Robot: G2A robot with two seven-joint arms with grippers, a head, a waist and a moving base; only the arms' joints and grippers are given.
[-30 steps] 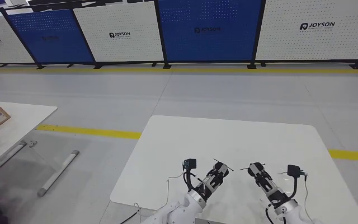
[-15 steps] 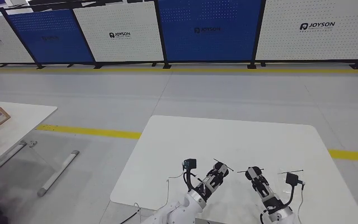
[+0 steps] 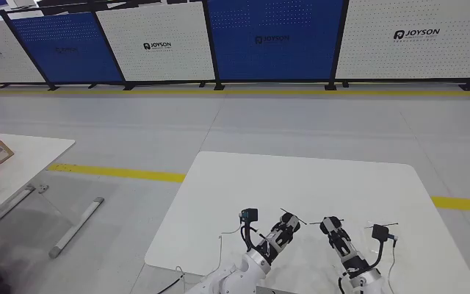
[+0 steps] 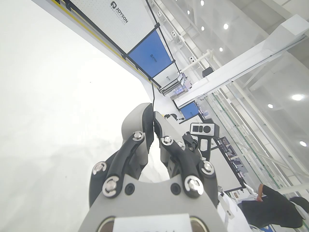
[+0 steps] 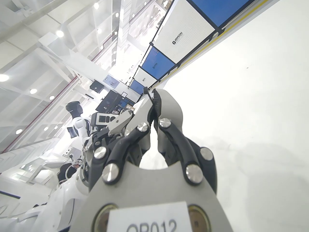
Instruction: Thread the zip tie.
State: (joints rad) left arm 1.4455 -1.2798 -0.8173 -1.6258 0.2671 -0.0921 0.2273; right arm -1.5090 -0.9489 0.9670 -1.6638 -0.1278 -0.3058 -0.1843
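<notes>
Threading looks not yet begun. On the left gripper [image 4: 153, 119] the jaws are pinched shut on the strap of a thin black plastic zip tie [image 4: 152, 95]. On the right gripper [image 5: 154, 108] they clamp the end with the small square head [image 5: 145, 90]. Both are held just above the white rectangular table [image 3: 294, 184], ends apart. The white and blue perforated panels [image 3: 158, 40] carry logos, and a printed label sits on the right wrist.
</notes>
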